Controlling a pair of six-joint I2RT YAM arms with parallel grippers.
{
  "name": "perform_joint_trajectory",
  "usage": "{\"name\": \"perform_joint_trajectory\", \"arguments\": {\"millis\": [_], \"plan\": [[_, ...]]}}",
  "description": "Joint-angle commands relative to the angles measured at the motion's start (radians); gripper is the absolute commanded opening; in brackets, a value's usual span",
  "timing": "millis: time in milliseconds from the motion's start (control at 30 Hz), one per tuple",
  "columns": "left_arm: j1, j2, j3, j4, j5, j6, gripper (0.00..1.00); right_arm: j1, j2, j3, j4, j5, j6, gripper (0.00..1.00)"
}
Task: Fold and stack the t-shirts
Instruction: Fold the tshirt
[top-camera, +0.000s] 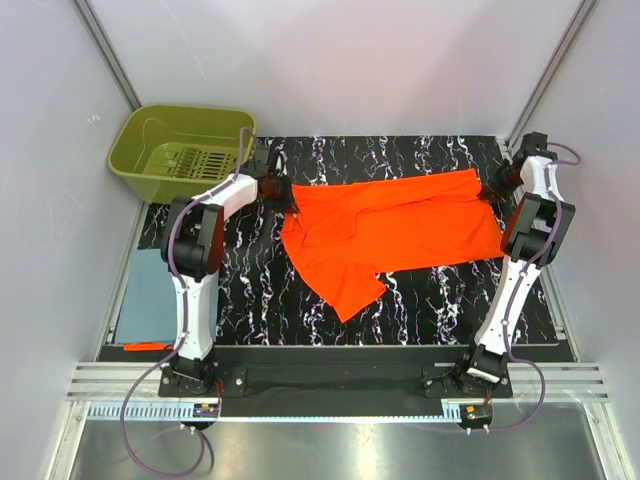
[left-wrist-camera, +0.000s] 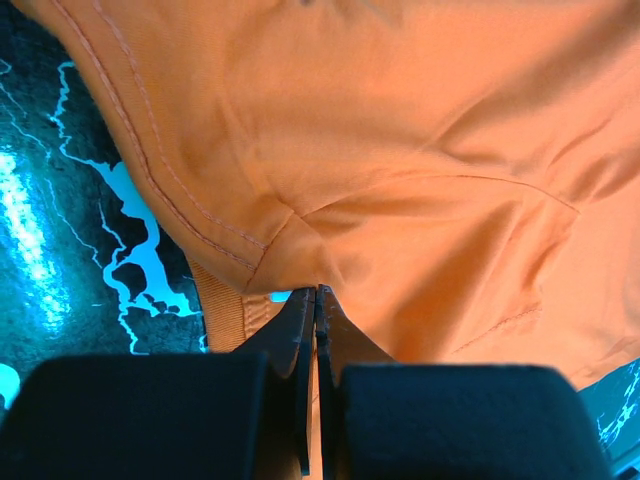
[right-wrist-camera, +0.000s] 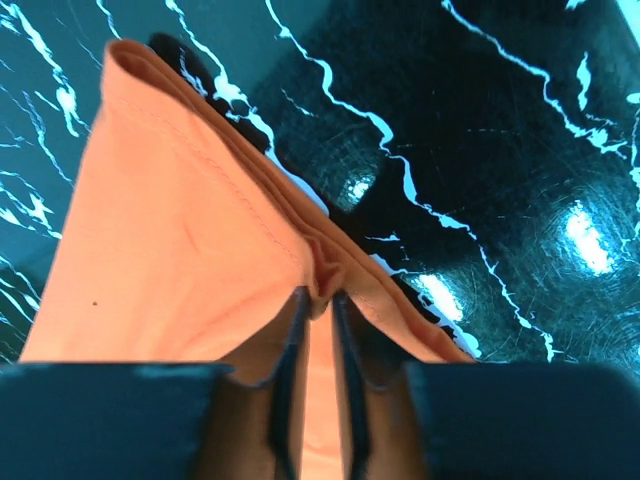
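Observation:
The bright orange t-shirt (top-camera: 400, 225) lies spread across the black marbled mat (top-camera: 250, 290), one sleeve pointing toward the near edge. My left gripper (top-camera: 290, 207) is at its far-left end. In the left wrist view it (left-wrist-camera: 317, 292) is shut on a seam fold of the orange cloth (left-wrist-camera: 400, 150). My right gripper (top-camera: 487, 192) is at the shirt's far-right corner. In the right wrist view it (right-wrist-camera: 320, 295) is pinched on a bunched fold of the hemmed edge (right-wrist-camera: 170, 250). A blue-grey t-shirt (top-camera: 148, 295), folded into a flat rectangle, lies on the mat's left end.
An olive-green plastic basket (top-camera: 180, 150) stands at the back left, just behind my left gripper. Grey walls with metal posts close in both sides. A small orange scrap (top-camera: 145, 346) shows near the left arm's base.

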Motion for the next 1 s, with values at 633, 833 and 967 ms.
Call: {"name": "perform_joint_trajectory", "arguments": {"millis": [633,833,967], "plan": [[0.037,-0.121,-0.049,0.031,-0.074,-0.002,0.0,-0.021,0.005,0.177,-0.033,0.007,0.009,0.07],[0.035,-0.129,-0.054,0.031,-0.067,-0.011,0.0,-0.021,0.026,0.187,-0.041,-0.047,0.071,0.07],[0.037,-0.136,-0.074,0.031,-0.06,-0.005,0.0,-0.021,0.025,0.157,-0.056,-0.03,0.043,0.09]]}}
